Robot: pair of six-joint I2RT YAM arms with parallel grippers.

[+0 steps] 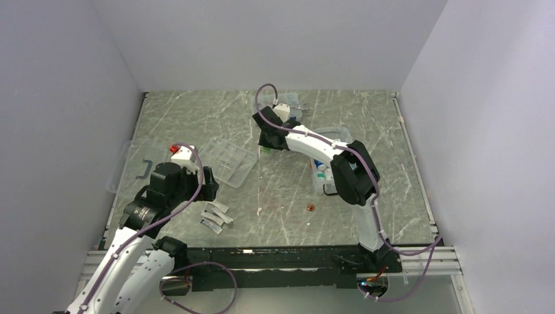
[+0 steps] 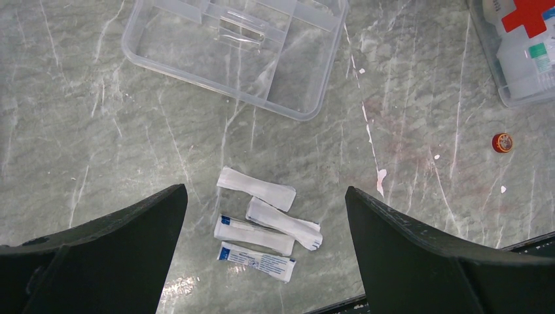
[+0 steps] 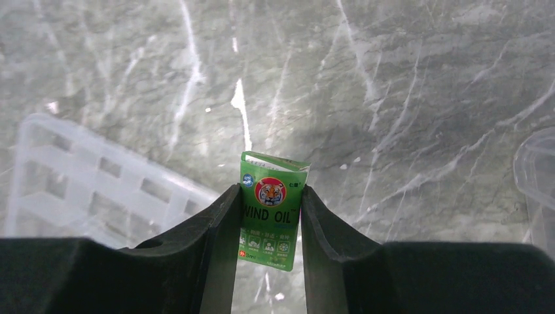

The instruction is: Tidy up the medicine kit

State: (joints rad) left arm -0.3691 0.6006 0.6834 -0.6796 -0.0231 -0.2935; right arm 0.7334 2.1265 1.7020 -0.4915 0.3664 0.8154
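Where right pincer (image 3: 269,194) clamps, green box (image 3: 271,219) between

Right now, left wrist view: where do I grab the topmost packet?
Pinch the topmost packet across its narrow width, near the free end away from the next packet, from straight above. It lies flat, so only its long edges offer a grip.

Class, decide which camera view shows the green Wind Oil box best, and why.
The right wrist view: the green Wind Oil box sits central, label readable, gripped by the right tool. The top external view shows only a green speck; the left wrist view misses it.
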